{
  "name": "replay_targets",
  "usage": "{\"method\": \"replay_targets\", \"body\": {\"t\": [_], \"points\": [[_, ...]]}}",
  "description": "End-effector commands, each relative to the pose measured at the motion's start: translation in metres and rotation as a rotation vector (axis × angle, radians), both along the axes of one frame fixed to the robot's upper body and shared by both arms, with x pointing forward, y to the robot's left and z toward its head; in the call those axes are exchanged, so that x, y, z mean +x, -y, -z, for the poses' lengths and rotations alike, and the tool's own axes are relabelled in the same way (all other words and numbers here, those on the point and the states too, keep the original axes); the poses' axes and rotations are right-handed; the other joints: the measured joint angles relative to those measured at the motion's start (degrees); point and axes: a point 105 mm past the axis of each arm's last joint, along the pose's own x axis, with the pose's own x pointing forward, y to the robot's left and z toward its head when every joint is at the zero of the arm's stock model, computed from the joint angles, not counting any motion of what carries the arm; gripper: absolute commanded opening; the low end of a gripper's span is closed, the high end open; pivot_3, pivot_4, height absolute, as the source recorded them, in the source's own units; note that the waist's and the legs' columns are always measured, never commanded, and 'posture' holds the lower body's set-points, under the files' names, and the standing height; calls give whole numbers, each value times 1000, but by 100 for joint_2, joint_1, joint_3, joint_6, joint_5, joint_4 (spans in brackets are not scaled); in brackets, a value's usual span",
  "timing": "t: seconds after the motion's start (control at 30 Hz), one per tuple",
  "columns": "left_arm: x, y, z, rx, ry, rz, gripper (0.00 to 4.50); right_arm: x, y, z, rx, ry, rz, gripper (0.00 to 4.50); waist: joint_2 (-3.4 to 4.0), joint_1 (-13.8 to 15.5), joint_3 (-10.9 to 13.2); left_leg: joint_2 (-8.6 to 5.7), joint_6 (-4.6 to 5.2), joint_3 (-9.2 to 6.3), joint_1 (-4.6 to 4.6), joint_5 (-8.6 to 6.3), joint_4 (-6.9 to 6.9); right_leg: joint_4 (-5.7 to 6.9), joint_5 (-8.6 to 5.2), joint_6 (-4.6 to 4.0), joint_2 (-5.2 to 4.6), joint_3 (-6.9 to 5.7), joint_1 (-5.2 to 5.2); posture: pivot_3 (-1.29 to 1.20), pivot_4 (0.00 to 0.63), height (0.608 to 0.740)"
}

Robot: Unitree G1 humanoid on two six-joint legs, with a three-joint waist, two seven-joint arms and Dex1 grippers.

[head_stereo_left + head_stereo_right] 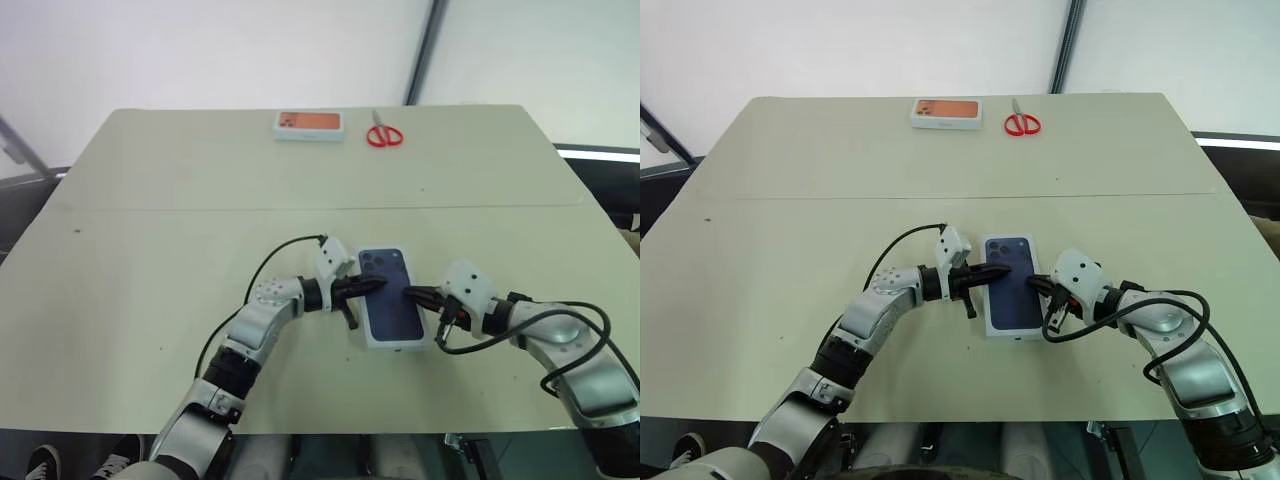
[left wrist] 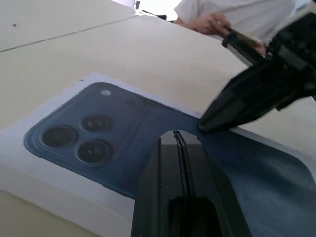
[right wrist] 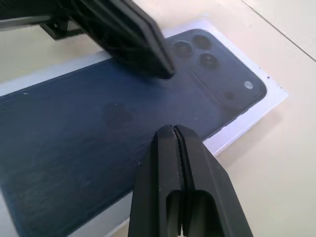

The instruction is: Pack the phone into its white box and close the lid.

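Observation:
The lid (image 1: 392, 300), white with a dark blue phone picture on its top face, lies flat on the table near the front middle. My left gripper (image 1: 381, 285) reaches in from the left, shut, with its tip resting on the picture near the lenses (image 2: 79, 138). From the right comes my right gripper (image 1: 409, 293), also shut, its tip on the lid's top face (image 3: 74, 148). The two tips nearly meet over the middle of the lid. The phone and the white box are hidden; only the lid's white walls show.
At the table's far edge lie an orange-topped white box (image 1: 309, 124) and red scissors (image 1: 383, 135). A person's hand (image 2: 212, 22) is beyond the table in the left wrist view. Bare tabletop (image 1: 150, 220) surrounds the lid.

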Motion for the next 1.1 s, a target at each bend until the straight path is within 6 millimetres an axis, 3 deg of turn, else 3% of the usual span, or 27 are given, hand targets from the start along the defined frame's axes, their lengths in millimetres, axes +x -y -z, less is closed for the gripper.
{"method": "replay_targets", "body": {"t": [0.03,0.1,0.2,0.3,0.43,0.63,0.73,0.93,1.1], "points": [[-3,-8,17,27,-84,-10,0,-3,-3,7,-9,-32,-11,40,-1,2,-4,1,2,-2,19,-2,-4,-13,-1,0,0,-3,23,0,150,740],[2,-9,4,-39,-123,-23,0,1,-5,-6,126,-79,16,40,-2,1,-4,2,7,-2,44,-8,-13,-29,-1,0,-1,-3,51,0,150,740],[13,-18,-12,-79,-101,-68,868,8,-6,-25,234,-63,24,884,-1,-8,-2,3,8,-2,44,-8,-20,-30,-1,0,-2,-2,48,0,150,740],[20,-34,-28,-80,-26,-97,2387,11,-7,-42,306,-28,13,2404,-1,-18,-1,3,8,0,42,-7,-27,-29,-1,0,-2,0,38,0,150,740],[24,-79,-47,-65,30,-131,4475,9,-8,-60,320,23,-46,4500,-1,-26,3,4,4,1,31,-5,-42,-29,-1,1,-1,2,17,0,150,740],[11,-139,-41,38,76,-215,4475,-6,-5,-56,310,36,-114,4500,2,-20,3,2,2,2,30,-4,-43,-32,0,0,-5,4,18,0,150,740],[2,-153,-41,36,78,-227,4475,-14,-5,-58,365,-1,-141,4500,3,5,6,3,2,4,30,-4,-42,-32,0,-1,-9,7,17,0,150,740],[-30,-205,-30,101,34,-364,4475,-31,17,-41,266,-4,-109,4500,8,-23,7,5,2,6,29,-6,-56,-44,-2,-4,-14,14,12,0,150,740],[-43,-228,-25,114,12,-449,4475,-35,31,-35,238,-14,-78,4500,13,0,10,16,0,10,29,-5,-51,-43,-10,-24,-14,19,13,0,150,740]]}}
